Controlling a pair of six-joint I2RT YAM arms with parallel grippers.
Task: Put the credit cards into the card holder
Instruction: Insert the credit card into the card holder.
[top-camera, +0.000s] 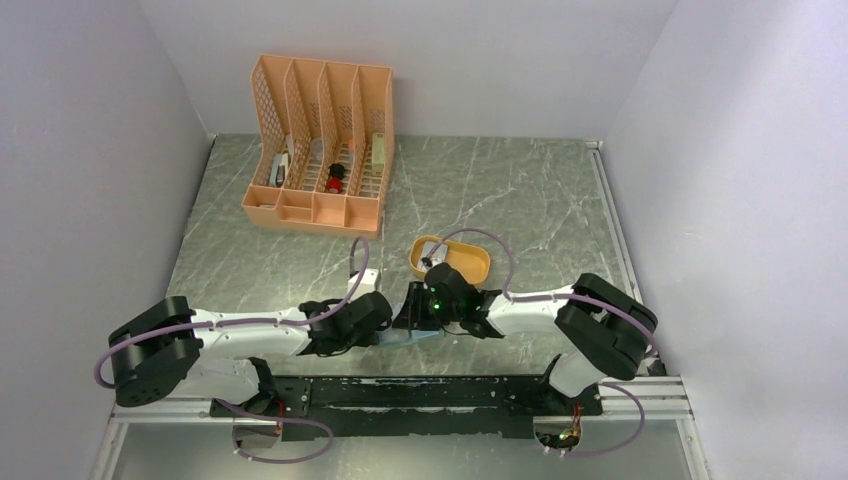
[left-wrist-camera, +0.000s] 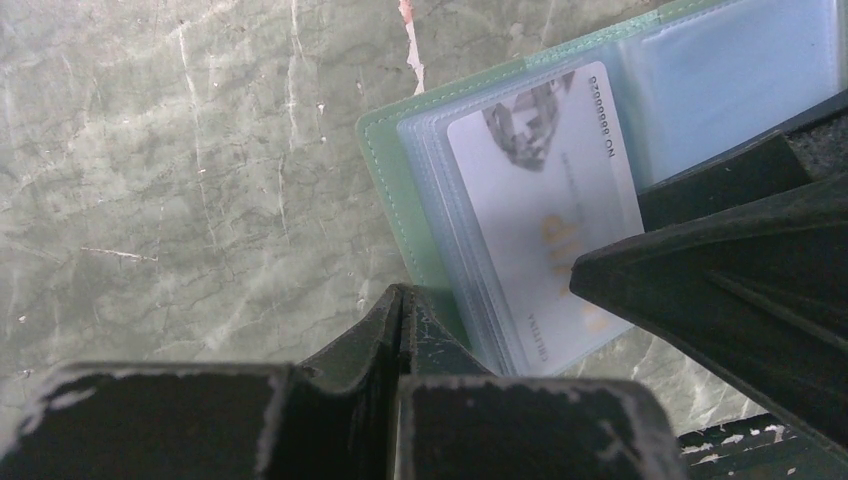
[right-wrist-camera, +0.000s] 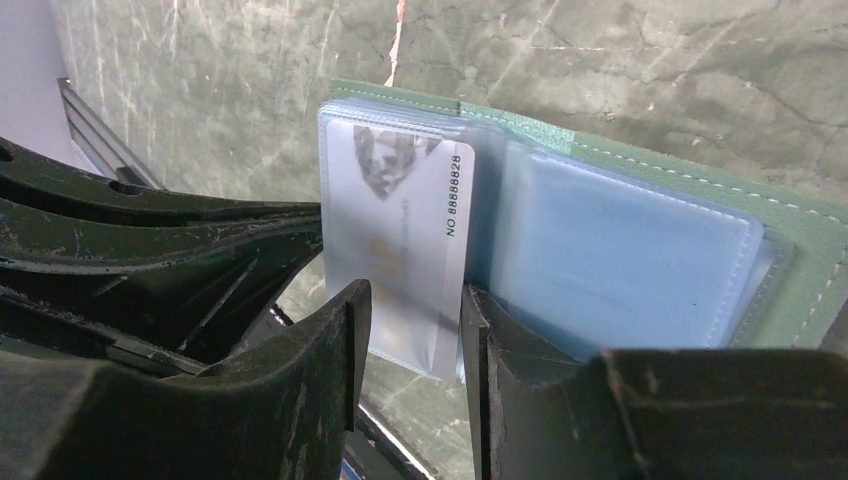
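The sage-green card holder (left-wrist-camera: 385, 165) lies open near the table's front edge, its pale blue clear sleeves (right-wrist-camera: 620, 260) facing up; in the top view it (top-camera: 412, 338) sits between the two grippers. One pale grey-white credit card (right-wrist-camera: 400, 230) sits partly inside the left sleeve, its long edge toward the holder's middle sticking out; it also shows in the left wrist view (left-wrist-camera: 545, 220). My left gripper (left-wrist-camera: 405, 292) is shut on the holder's green cover edge. My right gripper (right-wrist-camera: 412, 295) is open, its jaws apart on either side of the card's near end. Another grey-white card lies in the yellow tray.
A mustard-yellow oval tray (top-camera: 452, 258) stands just behind the grippers. A peach lattice desk organizer (top-camera: 320, 150) with small items stands at the back left. The metal rail (top-camera: 450, 390) runs along the front edge, close under the holder.
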